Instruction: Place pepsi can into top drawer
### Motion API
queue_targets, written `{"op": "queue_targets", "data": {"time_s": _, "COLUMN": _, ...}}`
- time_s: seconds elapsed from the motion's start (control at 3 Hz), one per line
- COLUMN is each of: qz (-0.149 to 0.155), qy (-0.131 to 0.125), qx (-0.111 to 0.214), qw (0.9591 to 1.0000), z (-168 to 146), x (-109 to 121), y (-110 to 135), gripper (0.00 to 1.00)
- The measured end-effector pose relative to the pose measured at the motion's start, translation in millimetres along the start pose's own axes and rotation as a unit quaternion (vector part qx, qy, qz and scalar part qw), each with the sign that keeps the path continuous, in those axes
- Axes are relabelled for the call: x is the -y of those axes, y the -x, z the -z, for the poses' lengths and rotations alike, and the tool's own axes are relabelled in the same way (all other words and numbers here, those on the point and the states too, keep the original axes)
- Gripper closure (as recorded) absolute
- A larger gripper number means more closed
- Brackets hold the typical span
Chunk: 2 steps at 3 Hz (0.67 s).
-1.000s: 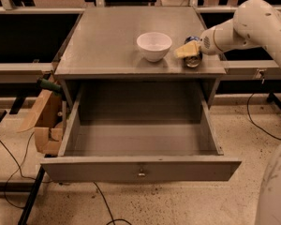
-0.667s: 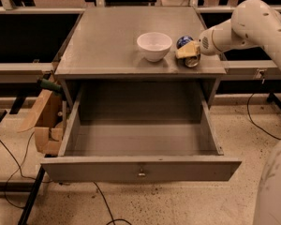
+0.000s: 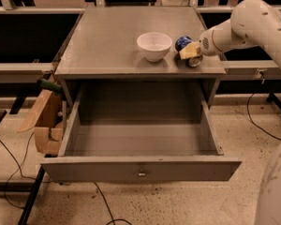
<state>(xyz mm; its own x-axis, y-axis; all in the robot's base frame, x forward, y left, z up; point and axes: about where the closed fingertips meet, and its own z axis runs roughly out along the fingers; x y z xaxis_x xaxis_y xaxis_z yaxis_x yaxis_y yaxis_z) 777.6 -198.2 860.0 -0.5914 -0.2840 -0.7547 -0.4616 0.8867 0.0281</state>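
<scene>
No lettering, brand mark or number can be read on the pepsi can (image 3: 181, 42) or the top drawer (image 3: 140, 170); the gripper (image 3: 191, 53) sits at the can on the cabinet top (image 3: 107, 41).

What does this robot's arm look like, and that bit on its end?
The arm is smooth, rounded and off-white, built of fat tube-like segments. Its gripper, at the right side of the cabinet top by the pepsi can, is pale yellow. No cables or markings show on it.

Dim warm overhead light, shadow under tabletop (image 3: 107, 41), tool (image 3: 191, 51) by pepsi can (image 3: 181, 42), rt.
</scene>
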Motion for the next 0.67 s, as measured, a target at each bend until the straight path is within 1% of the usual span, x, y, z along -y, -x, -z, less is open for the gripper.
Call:
{"op": "queue_targets", "data": {"time_s": 0.33, "qz": -0.013, "qy": -0.062, "qx": 0.018, "qw": 0.9978, "z": 34.9, "x": 16.5, "y": 2.2, "gripper": 1.0}}
{"op": "queue_targets", "data": {"time_s": 0.67, "qz": -0.029, "qy": -0.122, "qx": 0.042, "qw": 0.9912, "z": 74.5, "x": 27.6, "y": 4.1, "gripper": 1.0}}
